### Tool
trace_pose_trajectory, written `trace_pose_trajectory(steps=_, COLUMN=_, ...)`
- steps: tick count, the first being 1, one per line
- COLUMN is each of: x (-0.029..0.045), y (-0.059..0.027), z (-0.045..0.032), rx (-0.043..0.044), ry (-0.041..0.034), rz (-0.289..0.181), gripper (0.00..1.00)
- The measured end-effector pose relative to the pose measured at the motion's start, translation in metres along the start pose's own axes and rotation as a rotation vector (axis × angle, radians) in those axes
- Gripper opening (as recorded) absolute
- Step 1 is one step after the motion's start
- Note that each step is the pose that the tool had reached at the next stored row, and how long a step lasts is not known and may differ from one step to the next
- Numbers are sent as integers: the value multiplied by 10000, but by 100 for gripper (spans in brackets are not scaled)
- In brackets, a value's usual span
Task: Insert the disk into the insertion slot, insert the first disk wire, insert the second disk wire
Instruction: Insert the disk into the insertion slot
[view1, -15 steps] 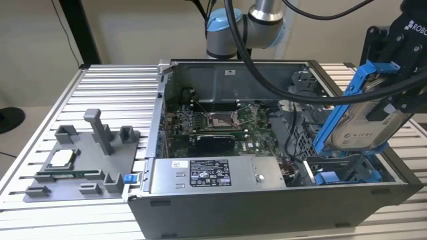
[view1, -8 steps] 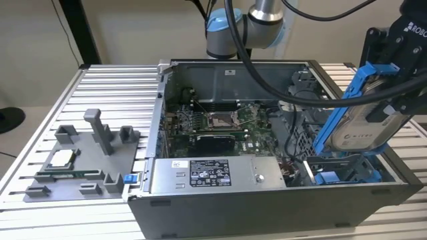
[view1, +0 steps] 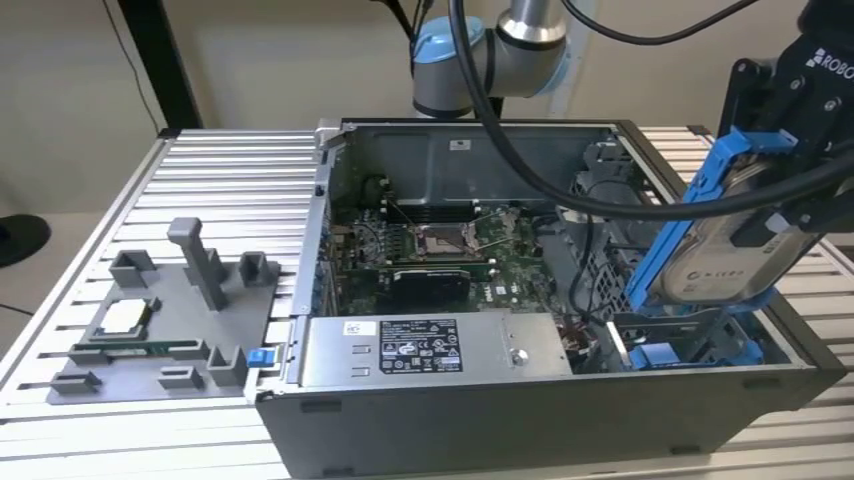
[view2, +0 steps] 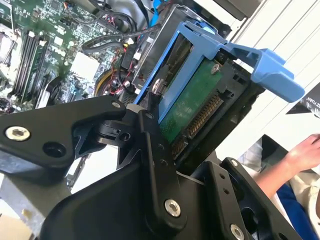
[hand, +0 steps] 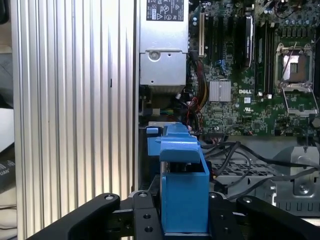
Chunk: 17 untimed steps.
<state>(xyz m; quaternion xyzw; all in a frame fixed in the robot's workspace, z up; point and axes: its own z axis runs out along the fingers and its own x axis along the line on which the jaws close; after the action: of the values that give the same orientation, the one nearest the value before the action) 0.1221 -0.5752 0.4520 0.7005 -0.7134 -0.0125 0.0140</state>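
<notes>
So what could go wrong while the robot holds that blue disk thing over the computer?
The disk, clamped in the gripper, hangs tilted over the case, so it might catch on a metal edge going down. Black cables lie loose inside beside it and could get snagged. A person's hand is near too.

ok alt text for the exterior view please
A black gripper holds a silver-grey hard drive in a bright blue plastic frame, tilted, over the exterior view's right end of an open grey computer case. Inside are a green motherboard and a silver power-supply box; a grey fixture sits on the ribbed metal table.
</notes>
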Motion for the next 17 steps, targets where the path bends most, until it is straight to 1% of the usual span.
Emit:
trace_pose_trajectory(steps=8, x=1, y=-2, z=38, rx=0, ry=0, rz=0, gripper=0)
trace_pose_trajectory(steps=12, x=1, y=-7, z=89, rx=0, ry=-1, rz=0, gripper=0)
trace_pose_trajectory(steps=17, x=0, y=-52, z=153, rx=0, ry=-1, rz=0, gripper=0)
